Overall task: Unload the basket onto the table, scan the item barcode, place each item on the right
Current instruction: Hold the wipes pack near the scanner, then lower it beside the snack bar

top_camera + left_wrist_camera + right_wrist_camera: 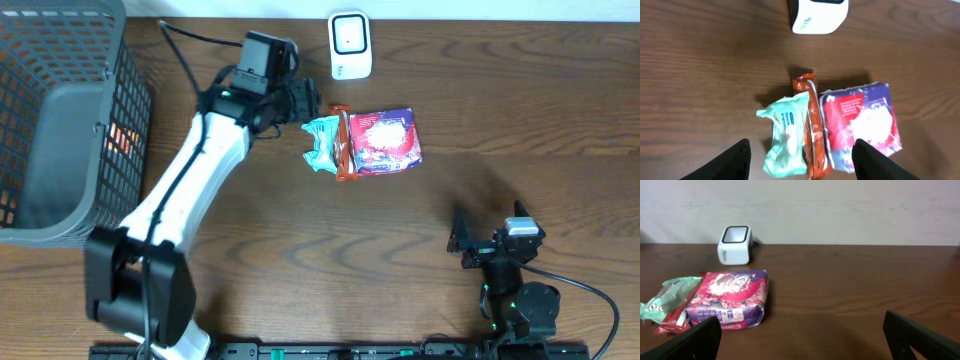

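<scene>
Three items lie side by side on the table: a teal packet (pixel 322 143) (pixel 786 135), an orange bar (pixel 343 146) (pixel 813 131) and a purple-and-red pack (pixel 386 140) (pixel 861 122) (pixel 730 299). The white scanner (pixel 350 45) (pixel 817 16) (pixel 734 245) stands behind them. My left gripper (pixel 307 101) (pixel 801 165) hovers just above the teal packet and orange bar, open, with nothing between its fingers. My right gripper (pixel 468 243) (pixel 802 340) rests low at the front right, open wide and empty, facing the items from a distance.
A dark mesh basket (pixel 60 120) stands at the far left beside my left arm. A black cable (pixel 195 38) runs along my left arm. Bare wooden tabletop (pixel 520 130) stretches to the right of the items.
</scene>
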{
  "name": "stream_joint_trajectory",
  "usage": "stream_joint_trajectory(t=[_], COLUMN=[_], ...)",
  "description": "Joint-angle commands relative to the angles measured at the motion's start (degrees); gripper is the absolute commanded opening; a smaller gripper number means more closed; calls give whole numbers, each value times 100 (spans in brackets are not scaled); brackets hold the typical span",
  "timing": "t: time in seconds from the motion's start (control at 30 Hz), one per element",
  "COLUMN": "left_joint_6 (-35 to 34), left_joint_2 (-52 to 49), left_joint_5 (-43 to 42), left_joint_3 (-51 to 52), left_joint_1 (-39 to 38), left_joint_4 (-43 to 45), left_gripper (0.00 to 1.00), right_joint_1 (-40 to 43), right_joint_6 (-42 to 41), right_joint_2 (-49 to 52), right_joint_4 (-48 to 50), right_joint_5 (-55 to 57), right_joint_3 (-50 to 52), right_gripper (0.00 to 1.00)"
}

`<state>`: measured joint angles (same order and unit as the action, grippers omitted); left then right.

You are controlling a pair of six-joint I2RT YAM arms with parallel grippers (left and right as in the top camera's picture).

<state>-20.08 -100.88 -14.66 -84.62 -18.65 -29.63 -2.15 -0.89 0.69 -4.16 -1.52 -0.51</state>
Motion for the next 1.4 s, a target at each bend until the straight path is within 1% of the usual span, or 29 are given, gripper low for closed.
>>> stream_joint_trajectory(t=[0.0, 0.07, 0.1, 0.2, 0.33, 0.47, 0.8, 0.93, 1.37], left_joint_6=[157, 157, 157, 160, 160, 157, 173, 398, 549], left_joint_2=[199, 282, 284, 284, 284, 284, 284, 284, 284], left_joint_5=[39, 42, 42, 44, 44, 245, 254, 251, 247], left_joint_3=[-48, -48, -48, -48, -48, -48, -48, -48, -48], left_joint_1=[92, 125, 129, 129, 129, 129, 129, 129, 129], left_joint_4=[-251, -557, -748, -1108, -1464, -1707, -1921, -1969, -2114], left_gripper=[65, 66, 73, 81, 86, 87, 88, 88, 89], right_joint_1=[35, 35, 35, 35, 35, 35, 35, 35, 35], right_joint_6=[-76, -76, -76, -76, -76, -76, -76, -76, -76], right_joint_2=[-28, -28, -28, -28, -28, -28, -28, -28, -28], right_joint_4=[-11, -11, -11, -11, -11, -11, -11, -11, -11], right_joint_5=[-9, -9, -9, -9, -9, -9, -9, -9, -9], right_joint_3=[20, 20, 20, 20, 20, 20, 20, 20, 20], right_gripper=[99, 99, 99, 99, 99, 99, 99, 99, 99])
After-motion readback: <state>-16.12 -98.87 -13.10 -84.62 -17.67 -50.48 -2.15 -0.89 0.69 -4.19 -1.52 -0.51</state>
